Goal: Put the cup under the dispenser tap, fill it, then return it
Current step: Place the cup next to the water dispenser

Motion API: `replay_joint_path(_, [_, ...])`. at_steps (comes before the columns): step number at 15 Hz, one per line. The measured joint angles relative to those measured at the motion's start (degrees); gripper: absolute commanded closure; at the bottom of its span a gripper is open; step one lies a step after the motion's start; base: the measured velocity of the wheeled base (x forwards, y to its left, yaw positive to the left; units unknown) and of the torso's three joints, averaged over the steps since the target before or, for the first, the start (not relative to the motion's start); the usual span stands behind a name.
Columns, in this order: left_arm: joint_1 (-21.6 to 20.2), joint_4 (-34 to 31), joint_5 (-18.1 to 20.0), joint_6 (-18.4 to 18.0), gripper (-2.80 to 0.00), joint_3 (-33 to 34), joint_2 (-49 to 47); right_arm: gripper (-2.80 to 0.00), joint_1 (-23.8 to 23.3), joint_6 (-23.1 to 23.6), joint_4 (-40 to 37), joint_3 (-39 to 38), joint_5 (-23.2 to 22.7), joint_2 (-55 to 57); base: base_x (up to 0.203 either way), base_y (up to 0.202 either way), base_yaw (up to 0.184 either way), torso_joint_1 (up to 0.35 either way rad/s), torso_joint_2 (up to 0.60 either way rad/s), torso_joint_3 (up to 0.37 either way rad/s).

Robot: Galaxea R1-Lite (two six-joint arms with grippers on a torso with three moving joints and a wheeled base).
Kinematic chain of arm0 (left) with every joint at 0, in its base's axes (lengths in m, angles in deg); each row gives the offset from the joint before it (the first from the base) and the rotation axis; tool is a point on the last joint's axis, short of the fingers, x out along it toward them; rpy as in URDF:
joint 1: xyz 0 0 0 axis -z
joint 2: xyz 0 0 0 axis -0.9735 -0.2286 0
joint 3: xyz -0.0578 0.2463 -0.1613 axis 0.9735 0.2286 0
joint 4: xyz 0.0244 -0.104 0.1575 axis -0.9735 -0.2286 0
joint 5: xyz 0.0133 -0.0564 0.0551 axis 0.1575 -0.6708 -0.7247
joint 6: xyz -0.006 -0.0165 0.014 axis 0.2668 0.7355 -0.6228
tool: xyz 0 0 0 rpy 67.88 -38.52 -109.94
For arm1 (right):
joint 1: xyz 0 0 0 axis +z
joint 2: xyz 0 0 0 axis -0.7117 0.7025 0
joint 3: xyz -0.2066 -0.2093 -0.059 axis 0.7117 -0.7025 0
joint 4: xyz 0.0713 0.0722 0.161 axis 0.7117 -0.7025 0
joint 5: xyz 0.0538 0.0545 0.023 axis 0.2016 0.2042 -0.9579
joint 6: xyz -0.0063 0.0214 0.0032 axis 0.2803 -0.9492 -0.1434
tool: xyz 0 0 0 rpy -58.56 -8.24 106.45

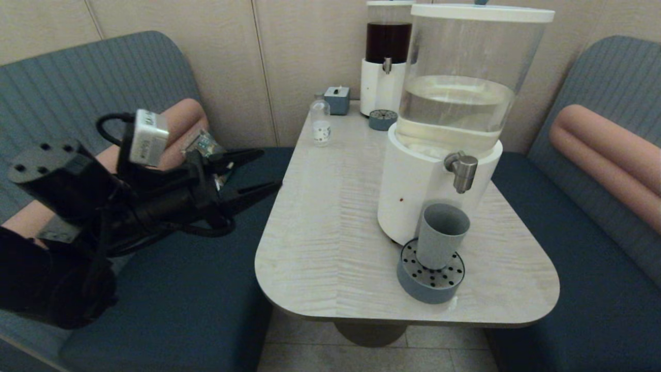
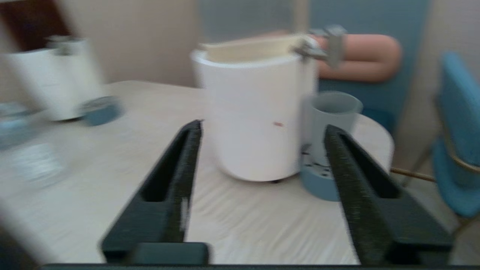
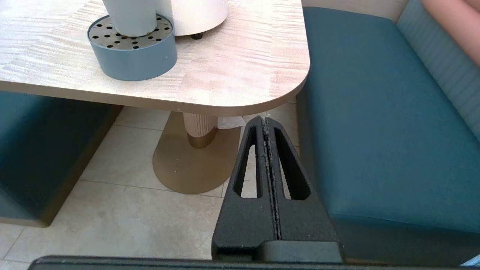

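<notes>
The grey-blue cup (image 1: 440, 235) stands upright on a round blue drip tray (image 1: 430, 279), directly below the steel dispenser tap (image 1: 462, 172) of the big white-based dispenser (image 1: 421, 191). My left gripper (image 1: 268, 170) hangs open and holds nothing, over the bench left of the table, well away from the cup. In the left wrist view the cup (image 2: 332, 120) shows beyond the gripper (image 2: 262, 127), beside the white base (image 2: 255, 112). My right gripper (image 3: 265, 122) is shut and holds nothing, low beside the table's near right corner, out of the head view; the cup's (image 3: 131, 17) lower part shows there.
At the table's far end stand a dark-red-liquid dispenser (image 1: 387, 57) with its own drip tray (image 1: 382, 119), a small clear bottle (image 1: 320, 123) and a small grey-blue box (image 1: 337, 99). Blue benches (image 1: 170, 289) flank the table (image 1: 330, 232) on both sides.
</notes>
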Motion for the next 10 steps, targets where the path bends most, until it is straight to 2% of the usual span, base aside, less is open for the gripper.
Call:
replay_joint_path(2, [6.57,2.12,-3.14,-1.28,-2.8,0.13,-5.73,0.0,0.0,0.0,0.0,0.0,0.0,0.0,0.0,0.0,0.0,0.0,0.0,0.0])
replay_joint_path(6, [20.11,2.54,-14.49,-1.94,-2.8,-2.11,-14.42,0.0,0.0,-0.02,0.0,0.0,0.0,0.0,0.0,0.0,0.0,0.0,0.0,0.0])
replay_joint_path(8, [24.6,2.57,-20.43,-2.09,-2.8,-5.51,-18.44,0.0,0.0,0.0,0.0,0.0,0.0,0.0,0.0,0.0,0.0,0.0,0.0,0.0])
replay_joint_path(10, [27.24,2.56,-25.91,-2.21,-2.8,-9.68,-22.35,0.0,0.0,0.0,0.01,0.0,0.0,0.0,0.0,0.0,0.0,0.0,0.0,0.0])
